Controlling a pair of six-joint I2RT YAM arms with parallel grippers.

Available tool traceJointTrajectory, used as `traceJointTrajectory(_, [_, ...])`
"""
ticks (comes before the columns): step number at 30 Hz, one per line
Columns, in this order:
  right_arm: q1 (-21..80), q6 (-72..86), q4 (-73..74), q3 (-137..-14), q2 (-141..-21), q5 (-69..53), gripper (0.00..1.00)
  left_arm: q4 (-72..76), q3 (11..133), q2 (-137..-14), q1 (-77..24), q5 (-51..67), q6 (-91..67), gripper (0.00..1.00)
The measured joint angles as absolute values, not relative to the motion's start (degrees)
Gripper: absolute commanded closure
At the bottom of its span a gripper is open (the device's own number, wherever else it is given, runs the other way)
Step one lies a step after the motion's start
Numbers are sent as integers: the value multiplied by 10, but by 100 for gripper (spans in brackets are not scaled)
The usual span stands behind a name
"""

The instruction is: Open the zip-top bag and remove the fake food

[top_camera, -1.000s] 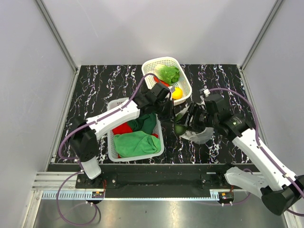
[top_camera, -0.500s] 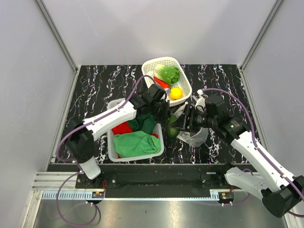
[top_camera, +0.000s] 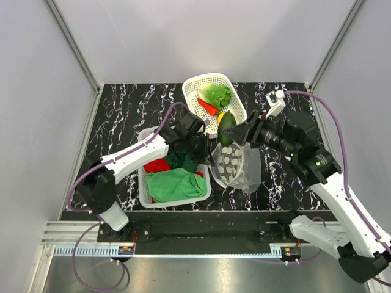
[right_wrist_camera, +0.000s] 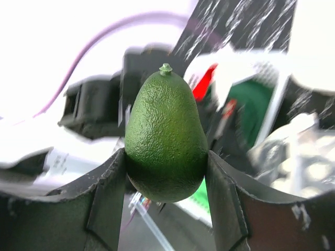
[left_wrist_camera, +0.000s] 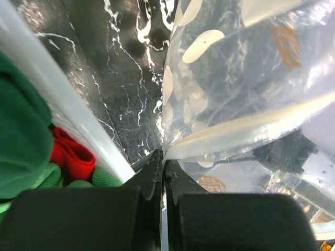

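Green avocado (right_wrist_camera: 165, 136) in right claw (right_wrist_camera: 166, 175), cloth basket (top_camera: 142, 183) beside clear bag (top_camera: 239, 172)

The left gripper (left_wrist_camera: 161, 159) pinches the zip-top bag (left_wrist_camera: 246, 78), just beside a white basket (left_wrist_camera: 78, 125).

place: robot lab test cell | evidence: plain white panel walls (top_camera: 201, 36); aluminium frame posts (top_camera: 73, 46); black marbled table (top_camera: 122, 110); mounting rail (top_camera: 183, 250) along its near edge

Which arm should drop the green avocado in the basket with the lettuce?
The right arm: its jaws already grip the avocado, close to that basket. The left arm is busy, its jaws shut on the bag edge.
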State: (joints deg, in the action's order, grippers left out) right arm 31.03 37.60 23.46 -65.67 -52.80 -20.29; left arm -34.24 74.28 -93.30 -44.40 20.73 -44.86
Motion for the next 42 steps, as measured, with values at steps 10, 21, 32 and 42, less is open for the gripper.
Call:
traceJointTrajectory(10, [297,304,240,-826,-740,-70,100,-339,711,-893,-434,211,-447,100])
traceJointTrajectory(21, [237,241,264,-1025,-1063,-103,96,-345,702,-891,-434,223,-415,100])
traceJointTrajectory(32, [236,208,369,-1193,-1294,-147,57,-353,689,-876,-434,223,-401,100])
traceJointTrajectory(42, [236,197,493,-1294,-1343,-145,9,-365,691,-873,-438,208,-401,100])
